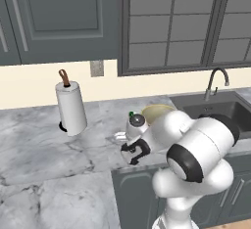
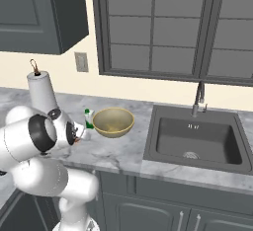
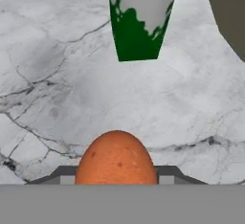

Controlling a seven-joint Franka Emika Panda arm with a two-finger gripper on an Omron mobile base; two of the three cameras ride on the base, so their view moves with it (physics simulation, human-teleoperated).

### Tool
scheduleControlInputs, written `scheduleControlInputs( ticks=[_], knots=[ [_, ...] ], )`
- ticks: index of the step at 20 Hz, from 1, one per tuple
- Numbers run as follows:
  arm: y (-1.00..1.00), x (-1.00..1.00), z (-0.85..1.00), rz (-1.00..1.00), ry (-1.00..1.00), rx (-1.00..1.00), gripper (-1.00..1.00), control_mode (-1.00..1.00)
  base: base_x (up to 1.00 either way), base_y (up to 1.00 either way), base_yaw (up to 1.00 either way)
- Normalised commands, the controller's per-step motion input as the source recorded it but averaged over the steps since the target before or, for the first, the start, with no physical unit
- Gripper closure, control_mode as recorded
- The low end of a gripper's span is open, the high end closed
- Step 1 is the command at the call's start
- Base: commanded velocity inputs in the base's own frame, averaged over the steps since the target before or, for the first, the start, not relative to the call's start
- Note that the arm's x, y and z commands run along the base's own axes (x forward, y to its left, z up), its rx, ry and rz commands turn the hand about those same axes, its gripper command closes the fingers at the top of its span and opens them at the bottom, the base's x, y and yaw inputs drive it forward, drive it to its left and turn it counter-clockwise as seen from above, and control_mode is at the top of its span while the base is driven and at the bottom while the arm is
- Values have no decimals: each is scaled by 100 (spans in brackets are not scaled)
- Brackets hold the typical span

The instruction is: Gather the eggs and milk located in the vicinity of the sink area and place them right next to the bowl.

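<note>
In the hand view an orange-brown egg [image 3: 116, 157] sits between my gripper's [image 3: 116, 176] two finger tips, and the gripper is shut on it. Just beyond it on the marble counter stands the milk [image 3: 139, 24], a white carton with a green lower band. The dark edge of the bowl [image 3: 229, 12] shows at the upper right. From the left base view my hand [image 1: 135, 152] hangs low over the counter in front of the tan bowl [image 1: 158, 110], and only the milk's green cap [image 1: 131, 113] peeks out behind it. In the right base view the milk [image 2: 89, 120] stands just left of the bowl [image 2: 113, 121].
A dark grey sink [image 2: 195, 138] with a curved faucet [image 2: 199, 96] lies right of the bowl. A tall white paper towel roll [image 1: 71, 108] stands at the back left. The counter's front edge [image 1: 147, 167] runs just below my hand.
</note>
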Motion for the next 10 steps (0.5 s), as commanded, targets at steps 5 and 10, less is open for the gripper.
scheduleControlInputs(
  ticks=[5, 10],
  knots=[
    [-57, 30, 0, -23, -3, 0, 100, -100, 0, 0, 0],
    [-21, 22, 0, -14, 0, 0, 100, -100, 0, 0, 0]
  ],
)
